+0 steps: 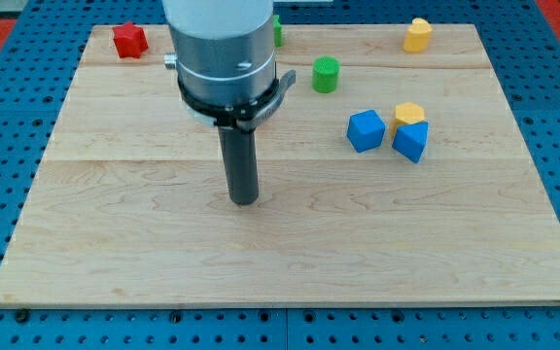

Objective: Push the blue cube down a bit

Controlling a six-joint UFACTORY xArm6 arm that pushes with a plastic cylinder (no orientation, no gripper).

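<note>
A blue cube (365,130) sits right of the board's middle. Just to its right lies a second blue block (411,142), with a small yellow block (409,114) touching its upper side. My tip (245,200) rests on the wooden board (115,243) near the centre. It is well to the left of the blue cube and a little lower in the view, touching no block.
A green cylinder (326,75) stands above and left of the blue cube. A red block (129,41) lies at the top left. A yellow block (417,35) lies at the top right. A green block (276,30) is partly hidden behind the arm.
</note>
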